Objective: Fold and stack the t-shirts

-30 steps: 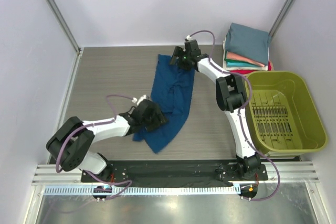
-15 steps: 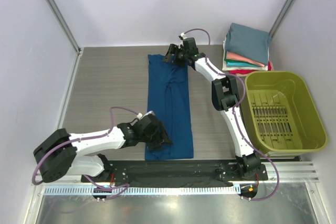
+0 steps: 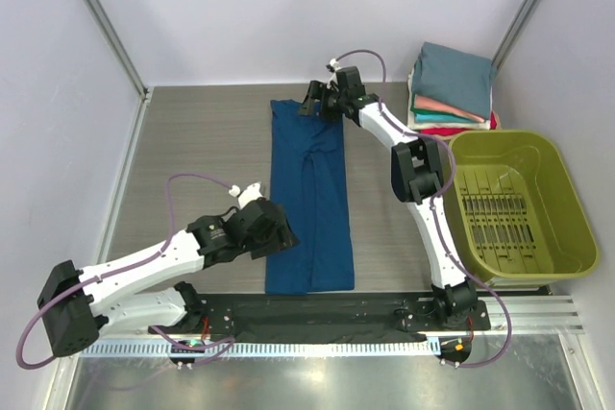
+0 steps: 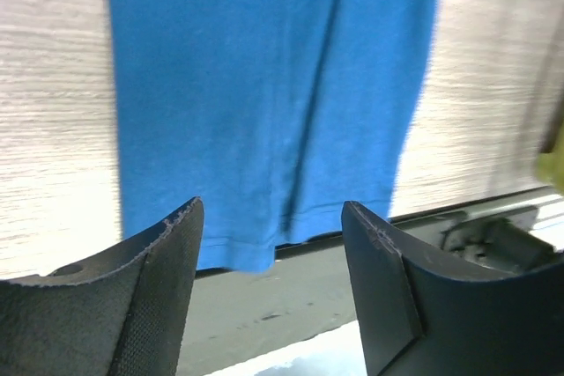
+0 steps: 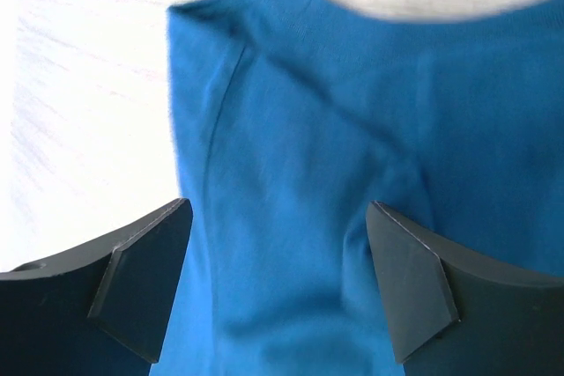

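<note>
1 blue t-shirt (image 3: 307, 194) laid flat, left gripper (image 4: 273, 213) spread

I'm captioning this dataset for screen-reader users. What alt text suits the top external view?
A blue t-shirt lies folded into a long strip on the table, the left gripper at its near left edge, the right gripper at its far end. A stack of folded shirts sits far right, behind an empty olive basket.

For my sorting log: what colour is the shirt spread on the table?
The shirt is blue, no print visible; top external view shows it best.
</note>
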`<act>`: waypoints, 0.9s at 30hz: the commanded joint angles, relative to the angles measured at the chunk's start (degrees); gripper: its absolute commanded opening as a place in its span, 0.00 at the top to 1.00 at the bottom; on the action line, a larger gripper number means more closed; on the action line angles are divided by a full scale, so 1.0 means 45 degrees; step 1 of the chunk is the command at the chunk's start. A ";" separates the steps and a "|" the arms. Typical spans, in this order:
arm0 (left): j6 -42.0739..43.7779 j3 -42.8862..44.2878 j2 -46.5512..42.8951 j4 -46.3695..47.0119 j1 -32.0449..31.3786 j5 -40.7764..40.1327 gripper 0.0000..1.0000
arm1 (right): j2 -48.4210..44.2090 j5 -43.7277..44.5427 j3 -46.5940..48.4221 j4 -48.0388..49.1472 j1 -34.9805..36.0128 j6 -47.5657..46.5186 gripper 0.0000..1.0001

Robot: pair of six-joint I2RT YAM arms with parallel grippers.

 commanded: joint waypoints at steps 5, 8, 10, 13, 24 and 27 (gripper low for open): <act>0.0765 -0.0775 0.1590 0.1276 -0.0560 0.0868 0.39 | -0.6251 0.1278 -0.4557 -0.0138 -0.0094 -0.0757 0.14; 0.0884 -0.0403 0.1885 0.0945 -0.0932 0.0400 0.40 | -0.8498 0.1902 -0.7277 -0.0314 -0.0172 -0.0522 0.14; 0.0864 -0.0500 0.1360 0.0653 -0.0932 -0.0086 0.39 | -0.9669 0.2196 -0.8741 -0.0587 -0.0172 -0.0289 0.14; 0.1156 -0.0695 0.0192 0.0105 -0.0932 -0.0772 0.37 | -1.1702 0.2918 -1.1963 -0.0277 0.0022 0.0431 0.14; 0.1373 -0.1729 -0.2215 -0.1966 -0.0893 -0.1243 0.37 | -1.8400 0.4248 -2.1145 -0.0432 0.2599 0.3147 0.19; 0.0943 -0.2586 -0.2819 -0.1616 -0.0893 -0.0716 0.37 | -2.0373 0.4365 -2.2905 -0.0334 0.3302 0.4397 0.23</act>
